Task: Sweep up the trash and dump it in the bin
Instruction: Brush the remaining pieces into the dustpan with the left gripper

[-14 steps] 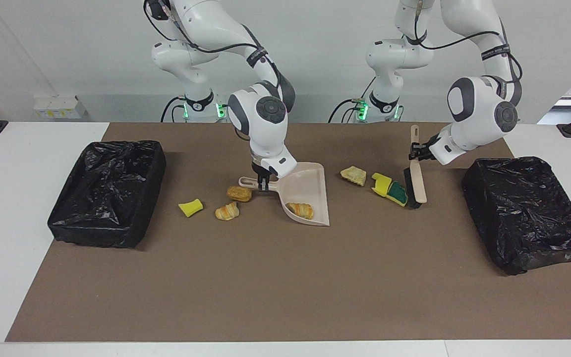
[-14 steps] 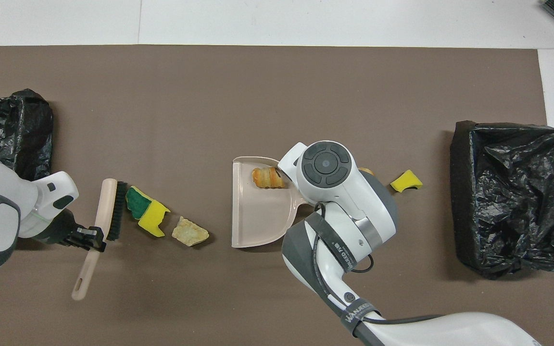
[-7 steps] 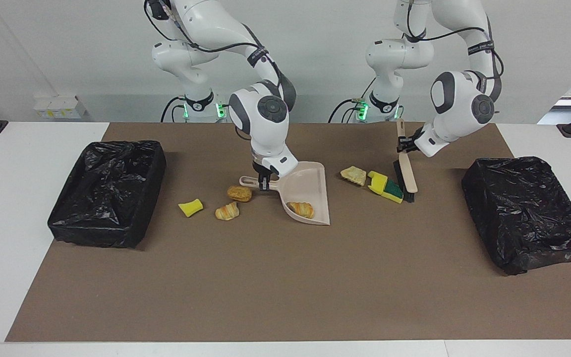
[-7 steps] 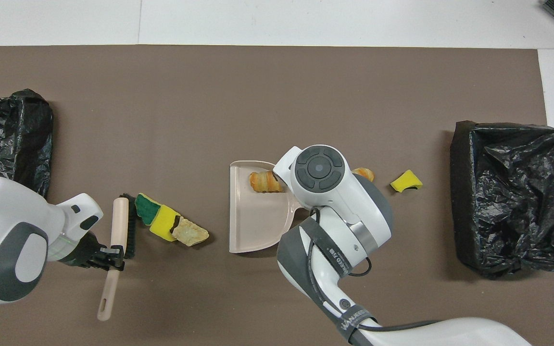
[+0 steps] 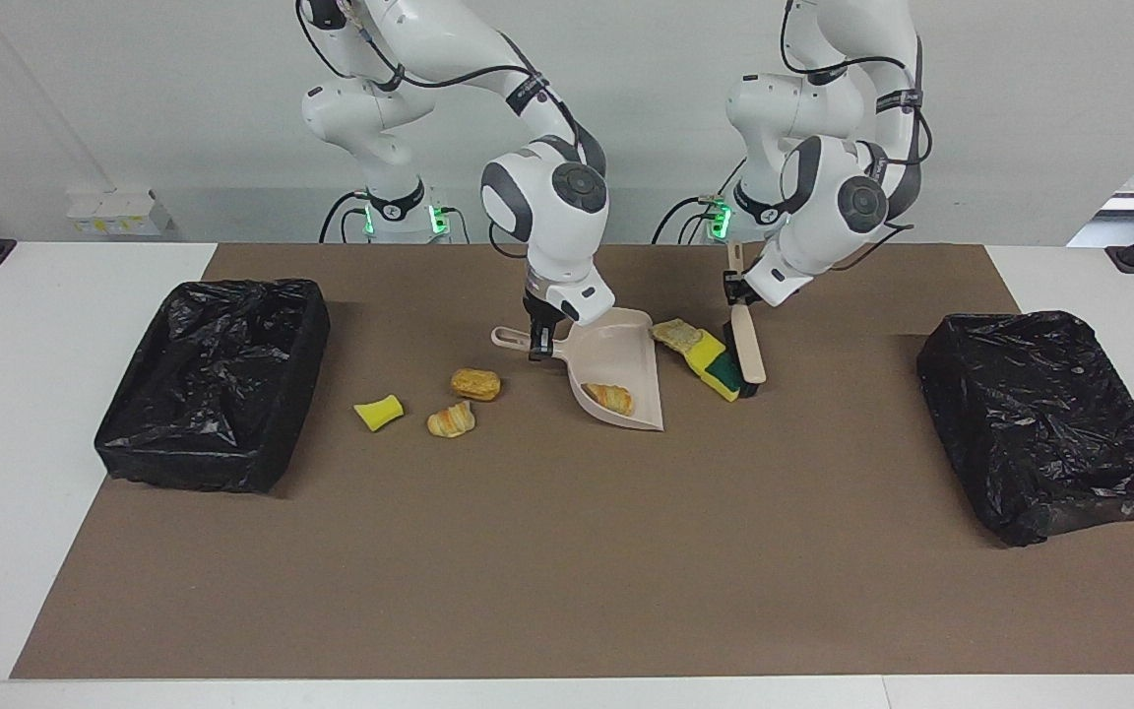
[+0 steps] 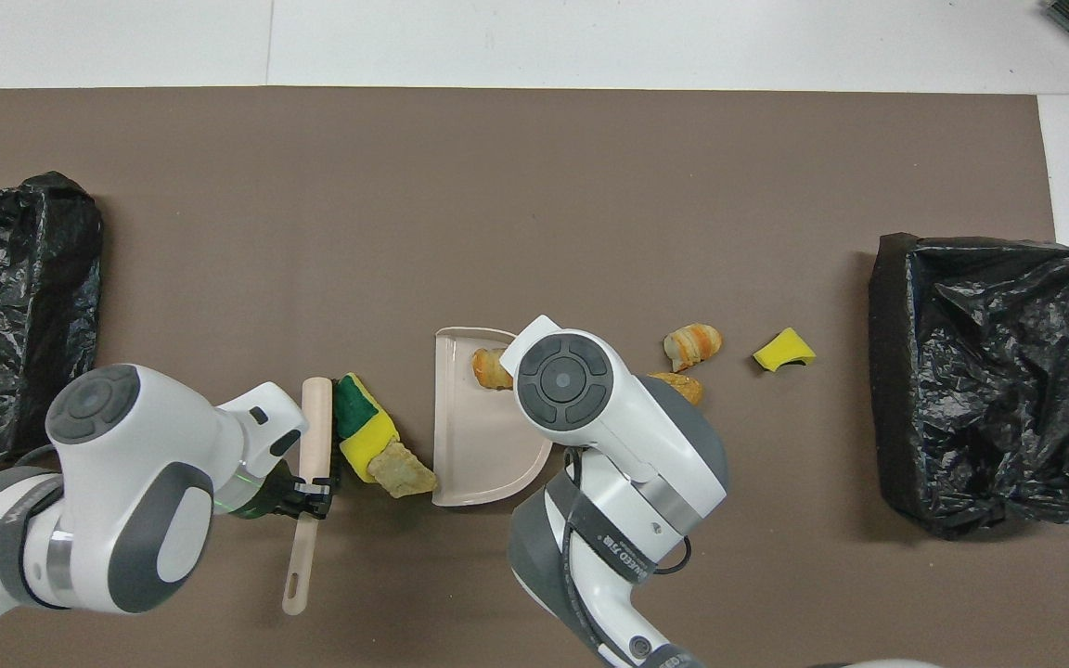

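Left gripper clamped on the handle of the brush, now far closer to the table's middle than a second ago, well off the edge at the left arm's end. Bristles shoving the green-yellow sponge and the pale bread chunk together, up against the open lip of the dustpan; not yet inside, by the look of it. Right gripper closed on the pan's handle, pan nudged toward the brush, croissant piece lying in it. Probably one short push left for this pair.

Untouched toward the right arm's end, short of the bin: bread roll, croissant, yellow sponge. No dumping so far.
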Controlling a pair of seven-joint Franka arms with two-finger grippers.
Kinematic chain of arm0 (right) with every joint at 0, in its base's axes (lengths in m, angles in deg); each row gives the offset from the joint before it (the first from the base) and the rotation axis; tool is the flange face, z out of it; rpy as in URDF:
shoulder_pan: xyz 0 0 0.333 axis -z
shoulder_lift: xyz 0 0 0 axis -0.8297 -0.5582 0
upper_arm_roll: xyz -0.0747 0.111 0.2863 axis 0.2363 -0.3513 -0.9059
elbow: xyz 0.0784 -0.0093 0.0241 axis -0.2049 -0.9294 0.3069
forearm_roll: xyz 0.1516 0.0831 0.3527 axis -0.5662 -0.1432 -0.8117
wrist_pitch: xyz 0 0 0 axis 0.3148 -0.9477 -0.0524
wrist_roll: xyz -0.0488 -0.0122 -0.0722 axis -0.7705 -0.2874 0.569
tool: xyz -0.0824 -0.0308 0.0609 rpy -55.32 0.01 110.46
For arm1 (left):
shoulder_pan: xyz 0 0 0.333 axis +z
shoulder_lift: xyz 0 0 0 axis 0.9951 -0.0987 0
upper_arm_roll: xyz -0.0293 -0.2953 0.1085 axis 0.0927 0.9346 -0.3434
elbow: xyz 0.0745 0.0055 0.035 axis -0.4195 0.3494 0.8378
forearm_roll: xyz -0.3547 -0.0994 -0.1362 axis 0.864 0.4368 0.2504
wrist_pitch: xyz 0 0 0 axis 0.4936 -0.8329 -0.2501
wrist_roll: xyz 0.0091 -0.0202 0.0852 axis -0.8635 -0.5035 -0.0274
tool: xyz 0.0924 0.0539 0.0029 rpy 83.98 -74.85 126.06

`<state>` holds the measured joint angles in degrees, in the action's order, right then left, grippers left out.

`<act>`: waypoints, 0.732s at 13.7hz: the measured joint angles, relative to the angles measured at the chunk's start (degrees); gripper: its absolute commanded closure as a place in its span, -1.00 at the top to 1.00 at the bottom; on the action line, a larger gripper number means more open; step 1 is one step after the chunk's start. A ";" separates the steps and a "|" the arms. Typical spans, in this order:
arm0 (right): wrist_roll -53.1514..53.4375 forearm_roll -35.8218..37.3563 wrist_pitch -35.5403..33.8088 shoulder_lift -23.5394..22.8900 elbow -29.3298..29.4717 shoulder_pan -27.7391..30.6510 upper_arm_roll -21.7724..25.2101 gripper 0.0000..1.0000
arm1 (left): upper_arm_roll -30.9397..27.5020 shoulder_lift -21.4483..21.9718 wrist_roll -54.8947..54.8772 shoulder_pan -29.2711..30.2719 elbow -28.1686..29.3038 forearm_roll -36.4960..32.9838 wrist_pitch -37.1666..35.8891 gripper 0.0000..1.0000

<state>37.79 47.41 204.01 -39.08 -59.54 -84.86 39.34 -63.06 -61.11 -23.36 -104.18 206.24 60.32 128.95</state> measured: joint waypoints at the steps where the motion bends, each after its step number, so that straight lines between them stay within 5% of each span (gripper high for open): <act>1: 0.00 0.00 0.04 0.04 -0.09 0.00 0.03 -1.00 | 0.03 -0.35 0.19 -1.81 0.25 0.16 1.04 -1.00; 4: 0.00 0.00 0.17 0.04 -0.23 0.01 0.06 -1.00 | 0.05 -0.63 0.36 -3.95 0.32 0.69 1.67 -1.00; 10: 0.00 0.00 0.21 0.04 -0.42 0.15 0.12 -1.00 | 0.05 -1.19 2.13 -9.49 -0.71 13.00 3.72 -1.00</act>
<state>37.79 47.41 204.22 -39.04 -59.96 -84.70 39.45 -63.01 -62.30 -21.23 -113.67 205.53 73.32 132.67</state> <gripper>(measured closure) 0.678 0.740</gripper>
